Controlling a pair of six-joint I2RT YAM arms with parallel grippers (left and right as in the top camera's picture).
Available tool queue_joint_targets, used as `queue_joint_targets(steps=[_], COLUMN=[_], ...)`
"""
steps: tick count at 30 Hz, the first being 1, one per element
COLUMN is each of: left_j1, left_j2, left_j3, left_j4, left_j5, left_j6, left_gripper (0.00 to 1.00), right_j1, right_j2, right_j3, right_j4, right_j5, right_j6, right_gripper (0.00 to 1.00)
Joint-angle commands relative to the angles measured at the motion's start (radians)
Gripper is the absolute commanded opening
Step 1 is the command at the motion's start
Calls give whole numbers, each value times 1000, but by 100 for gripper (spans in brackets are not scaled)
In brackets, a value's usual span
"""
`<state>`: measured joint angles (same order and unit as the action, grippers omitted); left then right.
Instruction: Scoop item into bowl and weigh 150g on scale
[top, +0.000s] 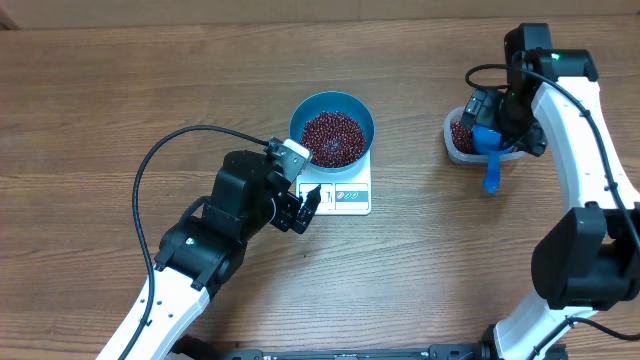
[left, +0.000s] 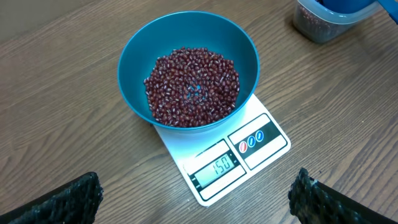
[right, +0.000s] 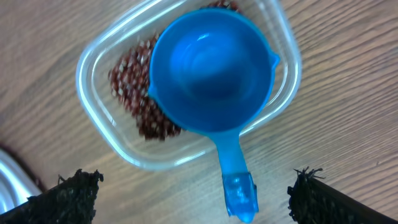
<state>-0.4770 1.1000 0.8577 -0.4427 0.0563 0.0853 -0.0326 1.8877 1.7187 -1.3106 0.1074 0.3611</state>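
Bowl (top: 297, 118) ahead of left end effector (top: 304, 208)

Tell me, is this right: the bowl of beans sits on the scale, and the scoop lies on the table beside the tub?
Not quite. The bowl of beans sits on the scale, but the scoop lies in the tub, handle out over its rim, as the right wrist view shows.

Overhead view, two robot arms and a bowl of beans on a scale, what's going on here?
A bean-weighing job looks about done. The blue bowl holds a heap of red-brown beans and sits on the white scale, whose display reads 150. The left hand is open beside the scale, holding nothing. The right hand is open above the clear tub, where the blue scoop rests on the leftover beans.
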Motion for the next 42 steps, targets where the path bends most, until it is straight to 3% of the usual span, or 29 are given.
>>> queue_joint_targets(steps=[1, 8, 15, 42], left_j1=[6, 5, 5, 5], left_j2=[-6, -22, -23, -23], left_j3=[15, 15, 15, 15], left_j4=[-2, -3, -3, -9], left_j5=[-3, -3, -3, 35], left_j6=[19, 19, 19, 19], left_gripper=[99, 100, 99, 99], right_j1=[-1, -1, -1, -2], right_j2=[-89, -219, -335, -335], right_j3=[77, 146, 146, 146], right_j4=[-43, -217, -262, -262], right_j5=[-39, -47, -47, -47], right_j6=[-80, -158, -157, -157], right_gripper=[100, 100, 100, 100])
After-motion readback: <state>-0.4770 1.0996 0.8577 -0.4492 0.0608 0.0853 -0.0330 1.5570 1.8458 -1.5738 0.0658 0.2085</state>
